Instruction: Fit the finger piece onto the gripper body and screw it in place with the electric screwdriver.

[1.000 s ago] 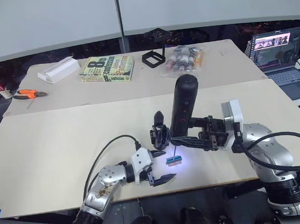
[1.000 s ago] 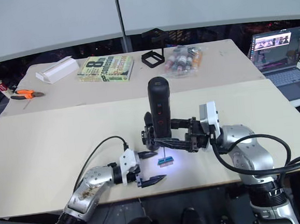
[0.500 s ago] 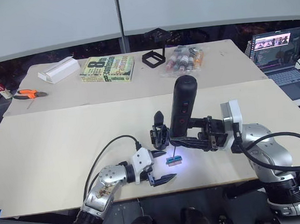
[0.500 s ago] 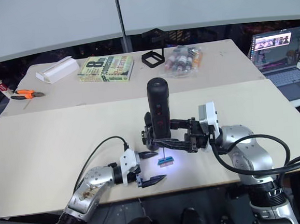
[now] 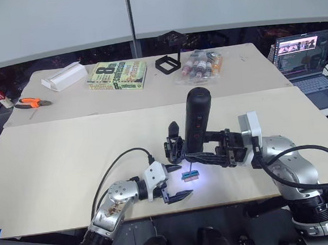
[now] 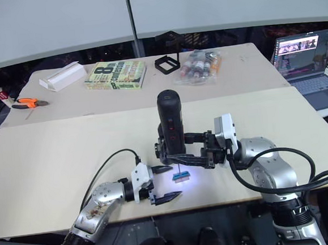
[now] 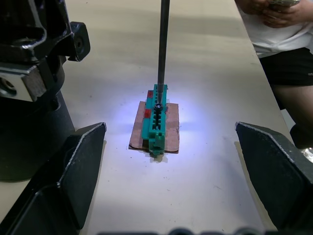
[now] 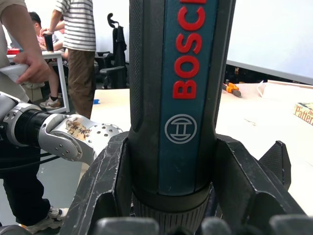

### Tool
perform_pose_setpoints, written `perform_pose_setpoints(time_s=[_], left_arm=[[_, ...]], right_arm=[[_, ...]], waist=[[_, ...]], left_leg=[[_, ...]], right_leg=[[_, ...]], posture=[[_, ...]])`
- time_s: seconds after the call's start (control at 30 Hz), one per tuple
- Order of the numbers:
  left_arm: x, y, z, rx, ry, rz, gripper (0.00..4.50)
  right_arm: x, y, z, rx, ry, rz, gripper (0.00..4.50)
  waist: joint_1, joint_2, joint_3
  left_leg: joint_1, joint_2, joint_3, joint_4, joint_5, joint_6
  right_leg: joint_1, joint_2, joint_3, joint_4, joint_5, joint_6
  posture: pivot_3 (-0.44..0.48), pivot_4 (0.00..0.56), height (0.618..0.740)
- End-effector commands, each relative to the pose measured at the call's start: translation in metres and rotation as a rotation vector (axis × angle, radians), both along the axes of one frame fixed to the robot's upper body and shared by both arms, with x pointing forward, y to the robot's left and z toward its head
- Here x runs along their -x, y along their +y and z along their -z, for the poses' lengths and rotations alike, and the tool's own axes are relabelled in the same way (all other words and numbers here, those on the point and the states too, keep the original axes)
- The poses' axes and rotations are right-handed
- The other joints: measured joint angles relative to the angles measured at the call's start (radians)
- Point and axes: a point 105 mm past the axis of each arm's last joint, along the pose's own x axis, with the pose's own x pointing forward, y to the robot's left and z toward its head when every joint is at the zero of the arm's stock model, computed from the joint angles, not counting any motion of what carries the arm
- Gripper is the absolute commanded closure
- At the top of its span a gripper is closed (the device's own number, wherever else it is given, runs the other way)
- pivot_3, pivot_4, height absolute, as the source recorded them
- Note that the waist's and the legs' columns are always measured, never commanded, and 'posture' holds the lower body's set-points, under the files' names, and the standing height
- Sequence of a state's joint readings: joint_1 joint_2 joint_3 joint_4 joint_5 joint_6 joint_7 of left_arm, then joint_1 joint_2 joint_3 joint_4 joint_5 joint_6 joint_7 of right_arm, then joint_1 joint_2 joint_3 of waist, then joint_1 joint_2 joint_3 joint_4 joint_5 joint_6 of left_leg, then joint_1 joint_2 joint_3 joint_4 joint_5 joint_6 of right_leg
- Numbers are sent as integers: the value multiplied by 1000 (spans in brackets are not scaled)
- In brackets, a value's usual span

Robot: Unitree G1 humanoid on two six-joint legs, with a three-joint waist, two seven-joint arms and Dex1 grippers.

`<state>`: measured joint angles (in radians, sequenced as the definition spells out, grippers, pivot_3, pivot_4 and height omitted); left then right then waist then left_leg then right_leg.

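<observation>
The right tool (image 5: 203, 154) is clenched around the screwdriver (image 5: 197, 123), holding it upright, slightly tilted, over the near middle of the tabletop (image 5: 70, 152). Its thin bit (image 7: 162, 49) comes down onto the top of a small green block (image 7: 156, 120), which lies on a brown scrap in a patch of bluish light. The gripper body (image 5: 175, 150) is raised well above the block, against the screwdriver's lower end. The left tool (image 5: 175, 196) rests released near the front edge, fingers (image 7: 73, 171) spread wide, pointing at the block.
</observation>
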<state>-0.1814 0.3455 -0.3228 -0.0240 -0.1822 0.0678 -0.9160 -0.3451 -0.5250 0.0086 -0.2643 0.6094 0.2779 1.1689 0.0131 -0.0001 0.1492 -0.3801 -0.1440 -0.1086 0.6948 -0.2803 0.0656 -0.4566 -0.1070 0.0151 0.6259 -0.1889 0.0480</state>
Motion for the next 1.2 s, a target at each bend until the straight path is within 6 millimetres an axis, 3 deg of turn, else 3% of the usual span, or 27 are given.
perform_pose_setpoints(time_s=[0.03,0.53,1.2], left_arm=[[2,-2,-3,11,-10,7,32],[3,-2,-3,11,-11,0,32],[2,-2,-2,12,-12,-1,32]], right_arm=[[5,2,-12,-22,-67,-16,2572],[1,4,-8,-7,-61,-2,2572],[-2,-4,-19,-43,-50,7,2572]], waist=[[0,0,0],[0,0,0],[0,0,0]], left_leg=[[0,0,0,0,0,0],[0,0,0,0,0,0],[0,0,0,0,0,0]], right_leg=[[0,0,0,0,0,0],[0,0,0,0,0,0],[0,0,0,0,0,0]], posture=[[0,150,740],[0,150,740],[0,150,740]])
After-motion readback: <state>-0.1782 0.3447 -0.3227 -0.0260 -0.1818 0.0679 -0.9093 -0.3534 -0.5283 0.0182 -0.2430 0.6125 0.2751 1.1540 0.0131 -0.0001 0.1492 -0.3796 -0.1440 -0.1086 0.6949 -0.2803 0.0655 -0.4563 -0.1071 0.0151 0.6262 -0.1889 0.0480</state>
